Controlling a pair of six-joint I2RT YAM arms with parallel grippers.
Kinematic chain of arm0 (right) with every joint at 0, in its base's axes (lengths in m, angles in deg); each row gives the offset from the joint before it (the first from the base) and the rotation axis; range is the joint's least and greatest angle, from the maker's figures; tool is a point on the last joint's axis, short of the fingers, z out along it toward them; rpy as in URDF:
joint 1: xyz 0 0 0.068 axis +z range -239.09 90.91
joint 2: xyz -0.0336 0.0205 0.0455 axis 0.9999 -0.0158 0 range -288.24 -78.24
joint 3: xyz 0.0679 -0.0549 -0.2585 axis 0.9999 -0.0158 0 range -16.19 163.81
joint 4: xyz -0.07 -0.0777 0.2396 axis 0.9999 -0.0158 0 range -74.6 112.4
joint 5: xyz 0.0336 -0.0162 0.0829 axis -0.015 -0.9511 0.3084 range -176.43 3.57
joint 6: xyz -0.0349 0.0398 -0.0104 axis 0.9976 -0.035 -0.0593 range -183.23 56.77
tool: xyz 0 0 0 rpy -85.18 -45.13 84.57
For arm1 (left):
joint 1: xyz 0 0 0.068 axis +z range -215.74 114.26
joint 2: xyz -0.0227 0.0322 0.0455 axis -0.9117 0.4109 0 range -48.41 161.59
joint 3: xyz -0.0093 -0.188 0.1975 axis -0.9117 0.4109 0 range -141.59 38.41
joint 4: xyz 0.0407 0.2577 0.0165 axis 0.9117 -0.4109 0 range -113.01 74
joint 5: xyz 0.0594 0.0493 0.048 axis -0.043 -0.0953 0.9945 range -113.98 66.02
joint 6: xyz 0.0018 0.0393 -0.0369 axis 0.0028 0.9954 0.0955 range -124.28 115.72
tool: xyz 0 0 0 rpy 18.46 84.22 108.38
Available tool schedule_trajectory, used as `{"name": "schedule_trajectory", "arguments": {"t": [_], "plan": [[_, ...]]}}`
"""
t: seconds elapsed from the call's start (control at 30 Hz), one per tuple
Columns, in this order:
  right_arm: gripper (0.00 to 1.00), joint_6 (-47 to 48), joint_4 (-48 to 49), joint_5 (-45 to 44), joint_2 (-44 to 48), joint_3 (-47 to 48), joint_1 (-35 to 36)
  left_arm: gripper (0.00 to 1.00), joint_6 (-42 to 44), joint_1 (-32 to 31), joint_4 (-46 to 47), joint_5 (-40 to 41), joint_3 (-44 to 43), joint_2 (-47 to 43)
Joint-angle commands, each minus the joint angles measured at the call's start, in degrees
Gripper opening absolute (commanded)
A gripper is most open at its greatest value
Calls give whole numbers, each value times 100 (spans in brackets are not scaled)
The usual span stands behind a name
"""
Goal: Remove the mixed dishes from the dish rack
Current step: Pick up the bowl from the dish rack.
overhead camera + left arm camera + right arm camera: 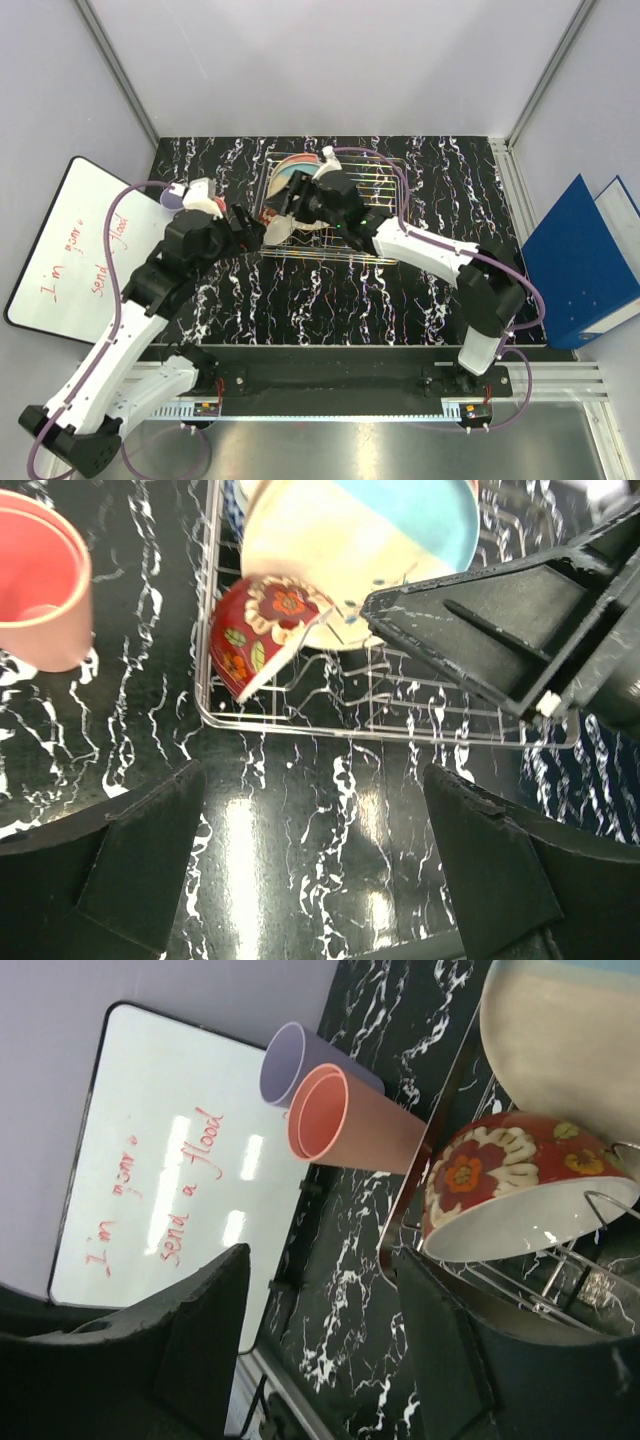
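Jaws of left gripper (310, 810) and right gripper (320, 1300) gape empty near the tilted red floral bowl (260, 630) in the dish rack (400, 736), seemingly slick and breakable, best pinched at its rim.

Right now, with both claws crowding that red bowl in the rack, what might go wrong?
The left gripper and right gripper, both open, hover close together at one corner of the dish rack and might collide. The red bowl sits tilted on edge beside the cream and blue plate; a nudge could topple it. The pink cup stands just outside the rack and could get knocked.
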Motion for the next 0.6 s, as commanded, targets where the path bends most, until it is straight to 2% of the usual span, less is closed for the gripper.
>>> {"name": "schedule_trajectory", "arguments": {"t": [0.0,0.07,0.3,0.57], "plan": [[67,34,-2223,-1825,-258,907,359,93,-167,-20,102,596,-105,-467],[64,-239,-2401,-1992,-399,1040,394,93,-219,-20,67,694,-96,-591],[64,-829,-2674,-2494,-523,1075,667,93,-369,-29,-83,993,-61,-1127],[65,-1154,-1831,-2486,-593,706,684,93,-448,-20,-144,940,88,-1444]]}}
